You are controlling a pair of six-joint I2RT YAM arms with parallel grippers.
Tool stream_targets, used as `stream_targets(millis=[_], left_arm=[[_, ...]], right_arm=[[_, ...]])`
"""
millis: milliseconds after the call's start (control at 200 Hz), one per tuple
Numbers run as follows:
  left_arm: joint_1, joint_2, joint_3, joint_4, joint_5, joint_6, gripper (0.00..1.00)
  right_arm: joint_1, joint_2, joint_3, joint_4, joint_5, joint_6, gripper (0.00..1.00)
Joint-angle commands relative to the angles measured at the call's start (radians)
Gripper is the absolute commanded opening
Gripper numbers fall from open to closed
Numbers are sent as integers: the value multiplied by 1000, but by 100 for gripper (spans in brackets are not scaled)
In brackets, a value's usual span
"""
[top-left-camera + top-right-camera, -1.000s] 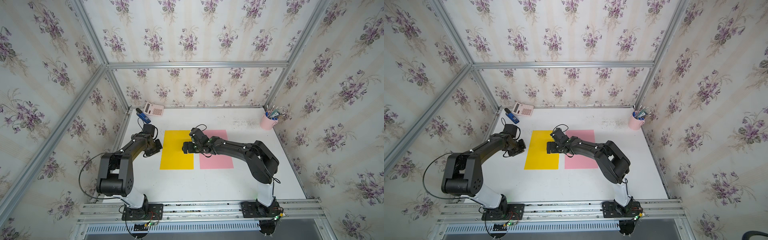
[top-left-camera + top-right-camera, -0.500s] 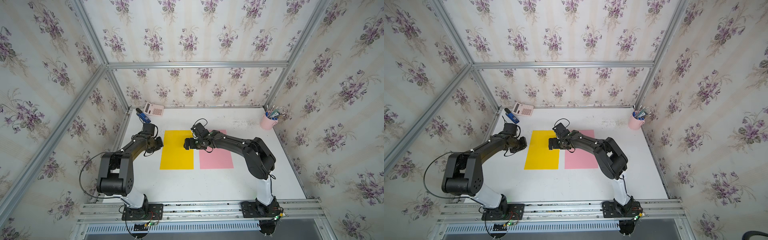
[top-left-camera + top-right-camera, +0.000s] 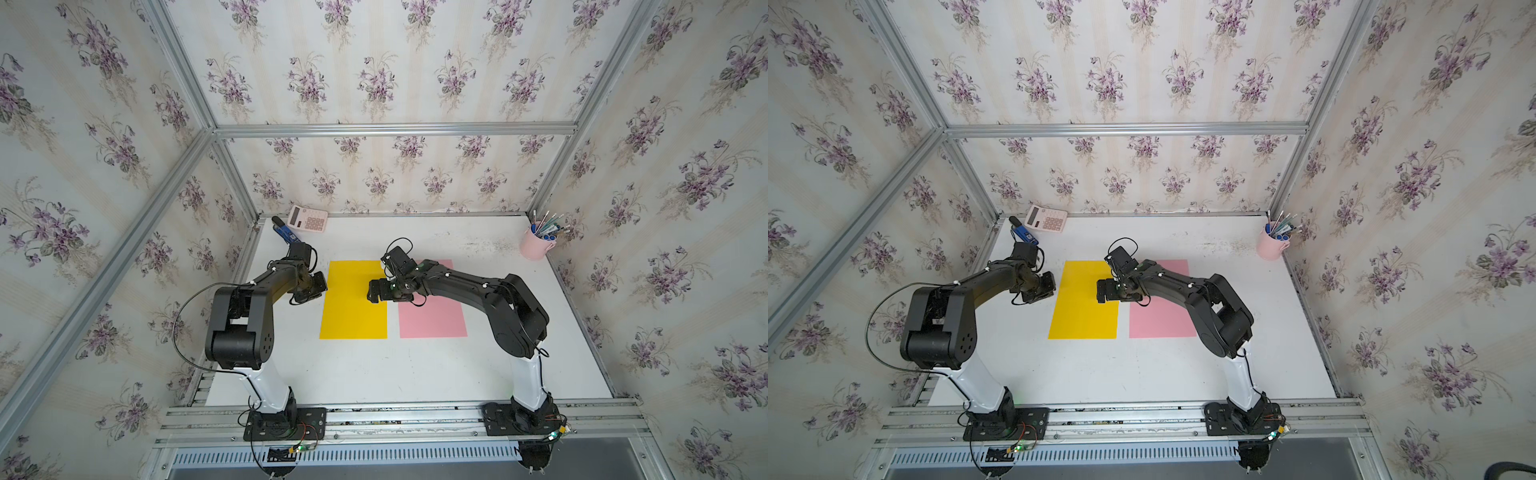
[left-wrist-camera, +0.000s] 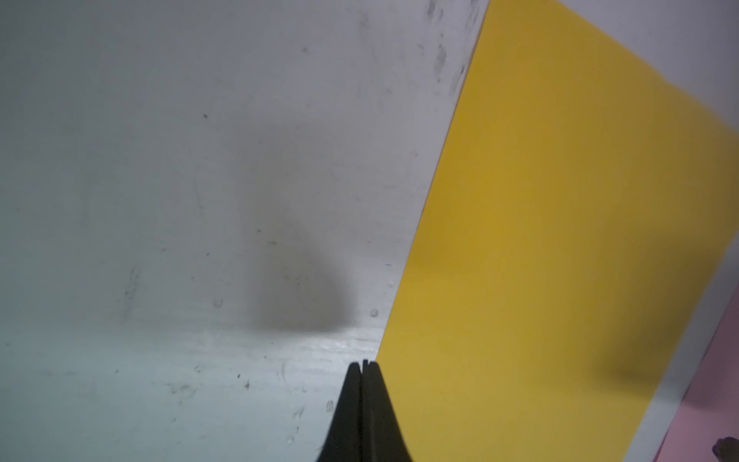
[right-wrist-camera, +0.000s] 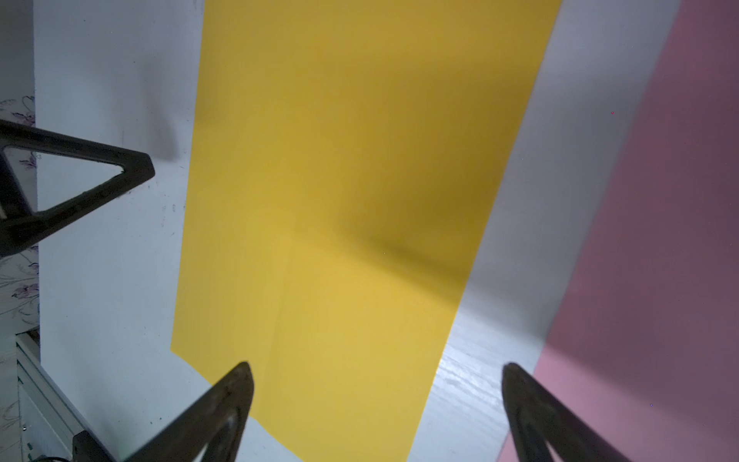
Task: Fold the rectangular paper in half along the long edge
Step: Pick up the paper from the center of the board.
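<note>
Top views, yellow paper: in both top views we see the yellow paper (image 3: pixel 353 303) lying flat on the white surface (image 3: pixel 374 374). A pink paper (image 3: pixel 432 320) lies just beside it on the right.
Top views, tools: the left tool (image 3: pixel 318 286) sits at the yellow sheet's left long edge. The right tool (image 3: pixel 374 291) hangs over its right long edge, and that arm hides part of the pink sheet.
Top views, writing: the keys of the calculator (image 3: pixel 308 219) are too small for us to read. So are the pens in the pink cup (image 3: pixel 536 245).
Left wrist, tool: the left tool (image 4: pixel 364 366) has its fingertips (image 4: pixel 354 380) pressed together at the yellow paper (image 4: pixel 560 240) edge. We cannot tell whether paper is pinched between them.
Left wrist, cut off: only a strip of pink paper (image 4: pixel 716 384) shows.
Right wrist, tool: the right tool (image 5: pixel 376 372) is spread wide and grips nothing. One fingertip is at the yellow paper (image 5: pixel 360 160), the other at the pink paper (image 5: pixel 660 200) edge.
Right wrist, hard to make out: we see a faint straight line running along the yellow sheet.
</note>
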Motion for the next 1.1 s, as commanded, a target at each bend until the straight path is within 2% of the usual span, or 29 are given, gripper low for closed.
stream_targets(millis=[0, 510, 1099], left_arm=[[2, 25, 19, -29, 38, 20, 3], [14, 104, 73, -69, 84, 27, 4], [15, 114, 75, -71, 97, 32, 3]], right_arm=[[-1, 3, 11, -11, -9, -8, 97], [-3, 20, 22, -27, -41, -16, 97], [-29, 82, 28, 5, -112, -1, 98]])
